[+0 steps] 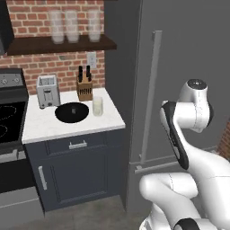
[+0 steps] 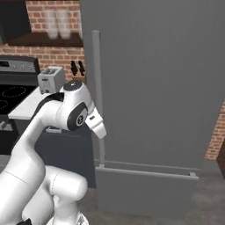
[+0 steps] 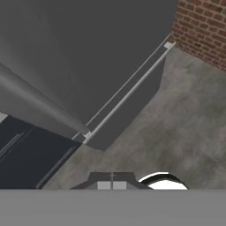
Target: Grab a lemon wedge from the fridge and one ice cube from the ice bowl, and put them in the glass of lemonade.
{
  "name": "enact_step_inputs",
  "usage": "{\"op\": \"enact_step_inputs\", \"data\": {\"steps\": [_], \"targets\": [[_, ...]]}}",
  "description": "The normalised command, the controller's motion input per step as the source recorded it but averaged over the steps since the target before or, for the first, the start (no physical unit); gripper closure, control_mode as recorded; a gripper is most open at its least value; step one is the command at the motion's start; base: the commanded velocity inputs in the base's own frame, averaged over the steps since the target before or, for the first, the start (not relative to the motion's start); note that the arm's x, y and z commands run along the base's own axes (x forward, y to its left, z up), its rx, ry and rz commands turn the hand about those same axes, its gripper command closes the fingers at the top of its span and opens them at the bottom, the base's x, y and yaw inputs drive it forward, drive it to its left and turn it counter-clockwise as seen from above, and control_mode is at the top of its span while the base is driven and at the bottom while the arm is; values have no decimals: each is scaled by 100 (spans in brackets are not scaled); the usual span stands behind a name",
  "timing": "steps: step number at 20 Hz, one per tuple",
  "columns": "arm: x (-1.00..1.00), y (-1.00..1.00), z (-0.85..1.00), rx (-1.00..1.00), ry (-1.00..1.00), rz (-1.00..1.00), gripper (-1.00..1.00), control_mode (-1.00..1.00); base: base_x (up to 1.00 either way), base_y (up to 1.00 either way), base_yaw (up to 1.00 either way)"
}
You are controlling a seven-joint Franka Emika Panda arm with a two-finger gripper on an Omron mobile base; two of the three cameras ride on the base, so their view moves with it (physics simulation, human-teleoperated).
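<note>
Gripper (image 3: pixel 112 185) closed, holding nothing, near the shut fridge (image 1: pixel 179 67); its handle (image 1: pixel 150 96) untouched.

arm: white jointed robot arm with dark joints (image 1: pixel 191 134), folded, rising from its base and bent back at the elbow
elbow: raised high, dark-capped joint on top (image 2: pixel 74 86)
wrist: turned downward, hand looking at the floor
gripper: two-finger gripper (image 3: pixel 111 185), low in the hand view
fingers: small dark fingers (image 3: pixel 103 185) pressed together, nothing between them
</note>
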Motion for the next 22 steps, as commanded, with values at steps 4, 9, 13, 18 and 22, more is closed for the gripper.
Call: {"op": "enact_step_inputs", "data": {"steps": [4, 9, 13, 18, 22], "targets": [[0, 0, 0, 0, 0, 0, 100, 100, -17, -33, 27], [0, 0, 0, 0, 0, 0, 100, 100, 0, -36, 25], [0, -9, 0, 1, 0, 5, 100, -100, 0, -16, 17], [0, -43, 3, 7, 0, 19, 100, -100, 0, 0, 0], [0, -29, 9, 4, -3, 23, 100, -100, 0, 0, 0]]}}
